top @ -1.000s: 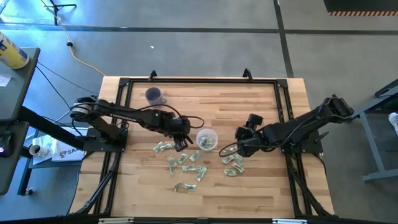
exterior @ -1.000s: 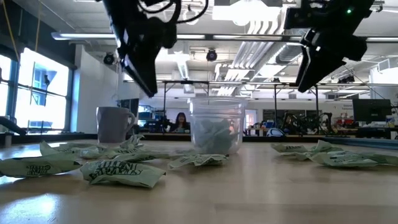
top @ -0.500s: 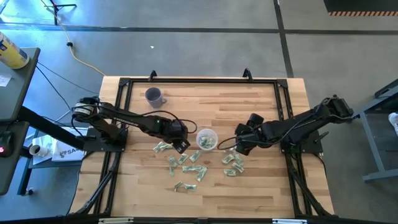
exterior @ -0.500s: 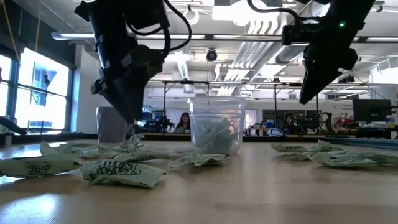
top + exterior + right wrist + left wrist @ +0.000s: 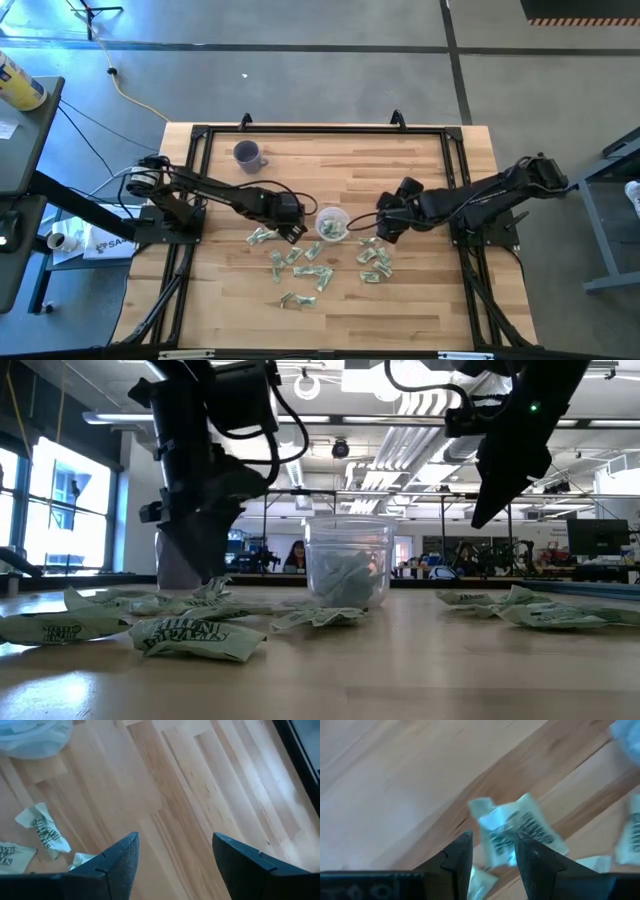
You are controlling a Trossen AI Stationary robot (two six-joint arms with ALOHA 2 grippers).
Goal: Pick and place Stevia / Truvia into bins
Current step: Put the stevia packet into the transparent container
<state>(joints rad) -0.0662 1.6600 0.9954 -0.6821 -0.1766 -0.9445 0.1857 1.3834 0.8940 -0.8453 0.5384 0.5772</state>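
Left claw [image 5: 293, 232] now lower and further toward the left-centre of the high view than a second ago, dropped from beside the cup down over the sachet pile. In the left wrist view, fingers [image 5: 462, 857] parted narrowly, straddling a crumpled sachet [image 5: 517, 832] flat on the worktop [image 5: 400, 170]; nothing gripped yet. Reads as the start of a fresh pick, not a delivery.

Right claw [image 5: 383, 229] barely moved, still just right of the clear cup [image 5: 333, 224]. Fingers [image 5: 117, 865] wide apart in the right wrist view, nothing between them. Probably empty and waiting its turn.

Cup at mid-frame in the high view, several sachets already inside, plainly seen through the wall in the low view [image 5: 348, 565]. Many loose sachets [image 5: 300, 265] below and left of it, a smaller cluster [image 5: 375, 265] lower right. Purple mug [image 5: 247, 154] upper left, well apart. Task partway through, most packets not yet binned.
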